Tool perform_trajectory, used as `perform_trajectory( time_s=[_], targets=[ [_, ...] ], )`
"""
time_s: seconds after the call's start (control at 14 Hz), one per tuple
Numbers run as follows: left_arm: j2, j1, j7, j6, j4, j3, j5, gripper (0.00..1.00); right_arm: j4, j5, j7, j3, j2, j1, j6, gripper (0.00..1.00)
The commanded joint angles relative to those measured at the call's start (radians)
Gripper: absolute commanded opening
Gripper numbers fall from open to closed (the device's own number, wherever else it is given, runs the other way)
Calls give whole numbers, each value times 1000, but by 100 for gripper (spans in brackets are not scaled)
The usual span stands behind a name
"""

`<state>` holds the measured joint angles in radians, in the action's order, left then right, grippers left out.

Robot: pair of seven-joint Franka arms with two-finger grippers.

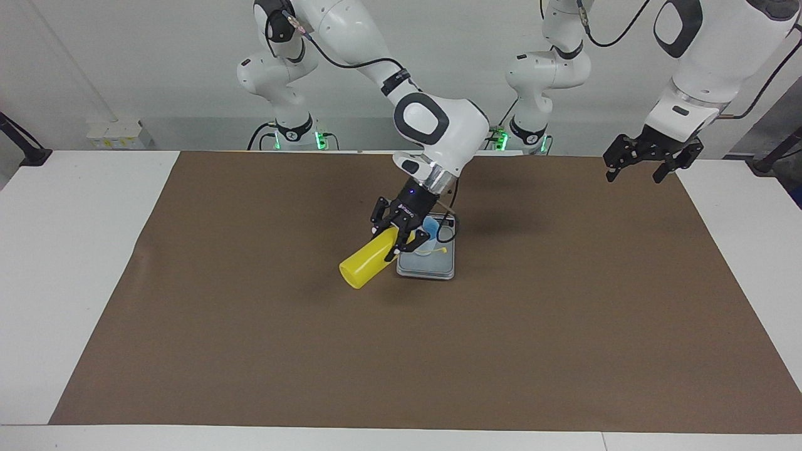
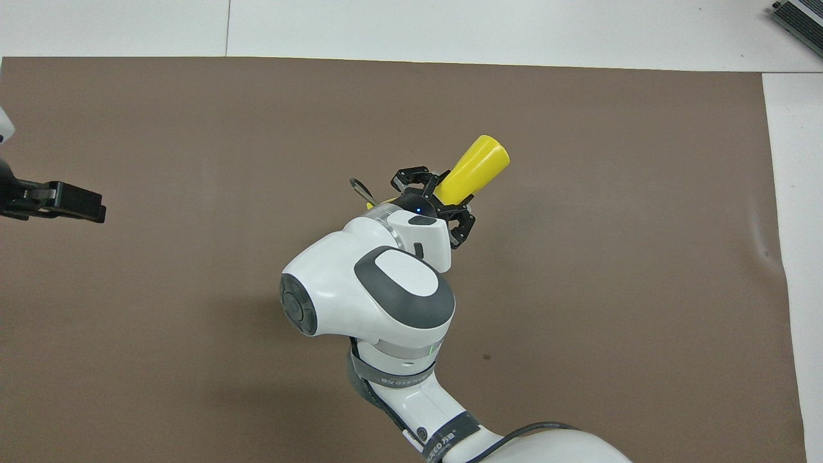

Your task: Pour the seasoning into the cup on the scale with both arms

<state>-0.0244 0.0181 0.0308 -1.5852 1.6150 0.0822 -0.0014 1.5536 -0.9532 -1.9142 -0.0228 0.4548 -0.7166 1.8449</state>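
Observation:
My right gripper (image 1: 393, 241) is shut on the yellow seasoning bottle (image 1: 368, 263) near its cap end. The bottle is tilted steeply, base up and outward, cap end down at the light blue cup (image 1: 431, 227). The cup stands on the grey scale (image 1: 432, 270) at the mat's middle. A thin yellow strip shows by the cup's mouth. In the overhead view the bottle (image 2: 474, 168) juts out of the right gripper (image 2: 437, 202); the arm hides cup and scale. My left gripper (image 1: 651, 164) is open and empty, raised over the mat's edge at the left arm's end, also seen in the overhead view (image 2: 61, 200).
A brown mat (image 1: 250, 326) covers most of the white table (image 1: 69, 250). A black cable loop (image 1: 446, 232) hangs from the right wrist beside the cup. A grey device (image 2: 800, 19) lies at the table's corner farthest from the robots.

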Motion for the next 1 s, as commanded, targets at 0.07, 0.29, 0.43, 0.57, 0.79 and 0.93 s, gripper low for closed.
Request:
perform_trajectory(
  time_s=[0.07,0.29,0.43,0.57,0.79,0.93],
  targets=[
    [-26,2,5,2,26,-4,-11,100,2,-88,-29,1,12,-12,-13,0],
    [-26,2,5,2,26,-4,-11,100,19,-107,-31,1,10,-15,-18,0],
    [-26,2,5,2,26,-4,-11,100,17,-117,-37,1,12,-35,-48,0],
    [-26,2,5,2,26,-4,-11,100,-1,-122,-55,1,18,-35,-47,0],
    [-26,2,5,2,26,-4,-11,100,9,-160,-63,1,16,-38,-52,0],
    [-26,2,5,2,26,-4,-11,100,22,-176,-63,1,18,-41,-55,0]
  ],
)
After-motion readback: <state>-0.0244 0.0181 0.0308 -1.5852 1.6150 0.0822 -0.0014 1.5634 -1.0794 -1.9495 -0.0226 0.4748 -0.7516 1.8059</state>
